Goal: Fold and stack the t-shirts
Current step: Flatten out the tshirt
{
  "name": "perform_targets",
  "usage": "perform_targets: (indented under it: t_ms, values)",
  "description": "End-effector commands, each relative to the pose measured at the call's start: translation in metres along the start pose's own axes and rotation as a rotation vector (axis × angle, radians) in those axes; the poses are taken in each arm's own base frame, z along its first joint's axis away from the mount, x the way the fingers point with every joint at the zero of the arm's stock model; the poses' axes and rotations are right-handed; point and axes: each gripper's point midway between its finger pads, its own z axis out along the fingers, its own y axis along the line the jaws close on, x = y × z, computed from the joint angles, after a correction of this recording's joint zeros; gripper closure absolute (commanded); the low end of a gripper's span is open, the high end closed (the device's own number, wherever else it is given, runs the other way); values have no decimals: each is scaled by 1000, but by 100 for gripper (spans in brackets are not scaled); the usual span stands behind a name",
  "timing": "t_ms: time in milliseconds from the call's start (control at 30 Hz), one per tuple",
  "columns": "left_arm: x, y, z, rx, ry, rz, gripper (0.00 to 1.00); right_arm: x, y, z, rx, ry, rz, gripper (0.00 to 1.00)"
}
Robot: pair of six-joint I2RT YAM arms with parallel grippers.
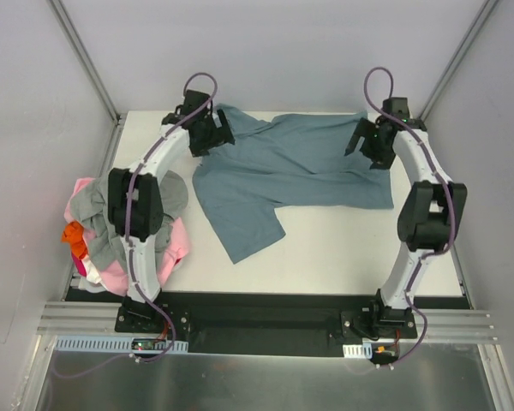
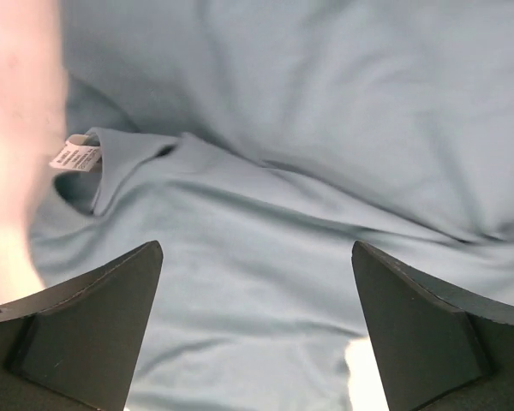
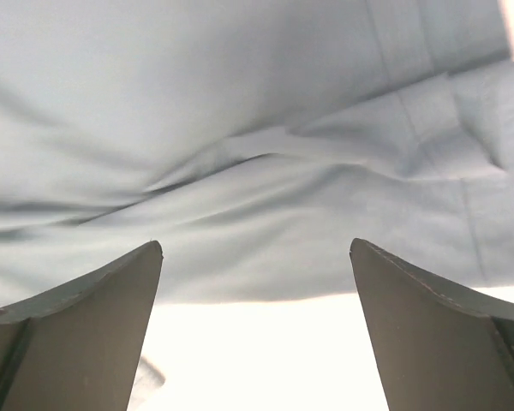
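The slate-blue shirt [image 1: 291,167] lies spread and rumpled across the far half of the table [image 1: 343,248], with one part trailing toward the middle. The left jaws hang over its far-left end, near the collar [image 2: 111,167] and its white label [image 2: 75,157], spread wide with nothing between them. The right jaws, equally spread and empty, hang over the shirt's right end. At the table's left edge a grey shirt [image 1: 94,218], a pink shirt [image 1: 176,244], an orange shirt [image 1: 74,233] and a white shirt [image 1: 90,278] lie heaped.

Too small to read: print on the label [image 2: 75,157]. Partly hidden behind the left arm [image 1: 137,210]: shirt pile [image 1: 90,214], white shirt [image 1: 87,279] nearly buried.
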Motion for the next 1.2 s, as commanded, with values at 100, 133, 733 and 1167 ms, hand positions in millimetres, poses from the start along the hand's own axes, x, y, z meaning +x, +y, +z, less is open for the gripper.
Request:
perform_targets:
  t_ms: [100, 133, 733, 1167]
  values:
    - [-86, -80, -88, 196, -277, 109, 4, -81, 67, -97, -281, -326, -77, 4]
    - [-89, -88, -81, 224, -268, 97, 4, -87, 74, -91, -311, -323, -60, 4]
    - [-66, -46, 72, 100, -193, -238, 5, -87, 63, 84, -280, -121, 253, 4]
    - [-57, -11, 137, 61, -133, -444, 5, -80, 56, 136, -256, -55, 385, 4]
